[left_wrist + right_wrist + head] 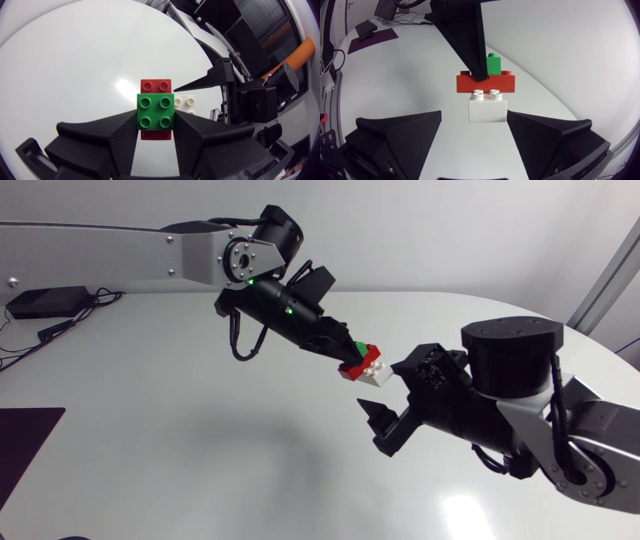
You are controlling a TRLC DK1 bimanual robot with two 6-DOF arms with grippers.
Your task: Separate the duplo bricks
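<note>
A small stack of duplo bricks point(362, 364) hangs in the air above the white table point(200, 470). It is made of a green brick point(155, 111), a longer red brick point(155, 85) and a white brick point(184, 101). My left gripper point(340, 352) is shut on the green and red part, one finger on each side. In the right wrist view the white brick point(488, 107) sits under the red brick point(485, 82), between the spread fingers of my right gripper point(474, 117). That gripper point(385, 387) is open, with a gap on one side of the white brick.
A black box with cables point(45, 302) lies at the far left of the table. A dark purple mat point(25, 430) sits at the left edge. The tabletop below the bricks is bare white.
</note>
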